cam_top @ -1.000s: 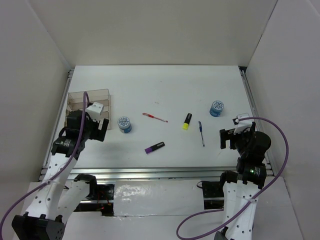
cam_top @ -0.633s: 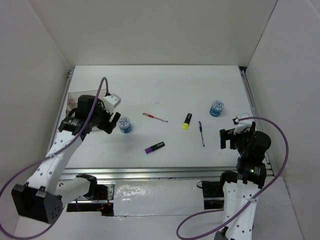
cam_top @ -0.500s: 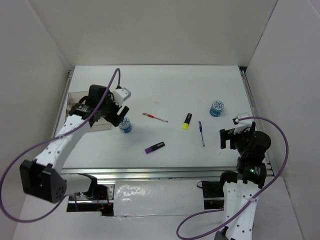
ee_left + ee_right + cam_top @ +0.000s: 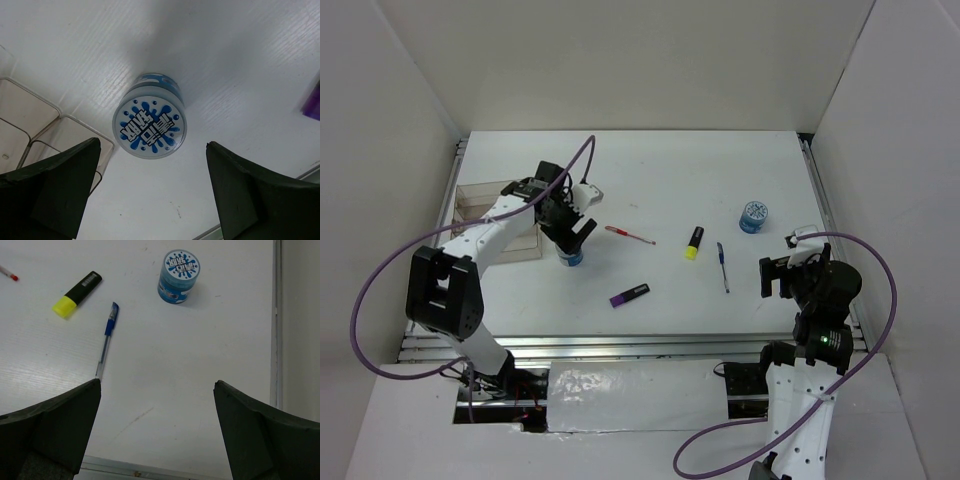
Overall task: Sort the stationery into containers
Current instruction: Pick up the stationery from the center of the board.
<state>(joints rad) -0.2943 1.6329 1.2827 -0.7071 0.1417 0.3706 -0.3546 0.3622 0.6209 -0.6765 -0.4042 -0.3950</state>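
My left gripper [image 4: 570,236] is open and hovers right above a blue jar [image 4: 571,259] with a white patterned top, just right of the clear organiser tray [image 4: 470,203]. In the left wrist view the jar [image 4: 149,123] stands upright between and beyond my fingertips, and the tray's corner [image 4: 30,131] shows at the left. A red pen [image 4: 630,235], a yellow highlighter [image 4: 693,242], a blue pen [image 4: 722,266] and a purple highlighter [image 4: 630,295] lie mid-table. A second blue jar [image 4: 753,216] stands at the right. My right gripper [image 4: 778,272] is open and empty, near the front right.
The right wrist view shows the second jar [image 4: 179,276], the yellow highlighter [image 4: 76,294], the blue pen [image 4: 106,340] and the red pen's tip [image 4: 7,273]. White walls close in the table on three sides. A metal rail [image 4: 620,345] runs along the front edge.
My left arm has swung from the near left, across the tray, out to the right and now hangs over the blue jar. The right arm has not moved.
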